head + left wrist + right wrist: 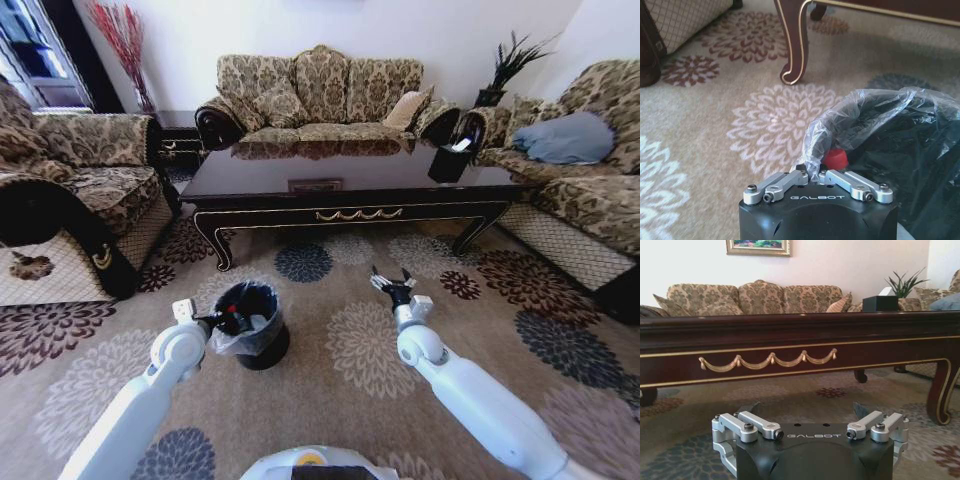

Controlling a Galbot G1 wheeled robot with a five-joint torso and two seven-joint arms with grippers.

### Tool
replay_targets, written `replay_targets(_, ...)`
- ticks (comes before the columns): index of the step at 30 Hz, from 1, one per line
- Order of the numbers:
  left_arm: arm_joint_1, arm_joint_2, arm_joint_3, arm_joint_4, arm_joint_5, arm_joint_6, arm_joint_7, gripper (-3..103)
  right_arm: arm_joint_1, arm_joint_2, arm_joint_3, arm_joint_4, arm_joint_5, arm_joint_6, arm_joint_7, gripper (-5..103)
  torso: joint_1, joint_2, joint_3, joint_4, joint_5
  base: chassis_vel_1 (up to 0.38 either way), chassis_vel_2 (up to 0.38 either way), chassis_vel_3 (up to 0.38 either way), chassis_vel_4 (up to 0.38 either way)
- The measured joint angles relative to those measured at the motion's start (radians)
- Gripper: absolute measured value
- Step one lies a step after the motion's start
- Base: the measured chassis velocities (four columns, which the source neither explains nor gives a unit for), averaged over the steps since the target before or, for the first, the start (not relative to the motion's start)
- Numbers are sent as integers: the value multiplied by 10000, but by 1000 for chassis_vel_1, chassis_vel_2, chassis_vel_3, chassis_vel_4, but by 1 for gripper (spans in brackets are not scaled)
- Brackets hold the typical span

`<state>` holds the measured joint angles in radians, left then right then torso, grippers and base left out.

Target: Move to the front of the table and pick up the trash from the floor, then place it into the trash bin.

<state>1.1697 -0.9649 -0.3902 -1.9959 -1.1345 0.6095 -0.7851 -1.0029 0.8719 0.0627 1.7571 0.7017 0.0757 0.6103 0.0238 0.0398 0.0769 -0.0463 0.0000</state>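
Left gripper [232, 320]: held at the near rim of the trash bin [262, 345], its tip over the folded plastic liner.
Left fingers: drawn in tight together; in the left wrist view the two linkages meet at the middle, right against the crinkled edge of the bag [840, 120]. A small red piece [835, 159] sits directly in front of them, just inside the liner; whether they clamp it cannot be told.
Right gripper [392, 283]: out in front of the robot, low over the floor [340, 400], pointed at the front rail of the table [330, 180].
Right fingers: spread wide apart, nothing between them; the dark tips stand clear on either side in the right wrist view [862, 410].
Trash bin: black, lined with clear plastic, standing on the carpet on the robot's left, near the table's curved left leg [795, 45].
Table: long, dark, glossy, gold swag trim on its rail [767, 361]; a black box [450, 160] stands on its far right end.
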Motion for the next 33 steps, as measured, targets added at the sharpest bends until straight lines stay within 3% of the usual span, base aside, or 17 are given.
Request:
replay_targets(3,303,-129,-149,302,671,-570,478,3,-437,106,309,36,-128,29,29,100,0,0,0,-3,0,0,0,0,0)
replay_targets(9,871,-320,-438,740,1176,-1436,887,3,-964,198,628,49,-348,147,34,100,0,0,0,5,1,0,0,0,0)
replay_targets(31,1276,-598,-578,1178,1562,-1587,483,1,-1002,198,683,11,-348,24,215,100,0,0,0,3,-1,0,0,0,0)
replay_targets(32,1316,-594,-583,1108,1576,-1594,440,11,-1002,198,700,2,-326,-1,281,100,0,1,-1,4,3,0,0,0,0)
replay_targets(33,1346,-589,-581,1048,1568,-1594,442,11,-1002,198,712,2,-301,-33,332,100,-1,1,-1,4,5,0,0,0,0)
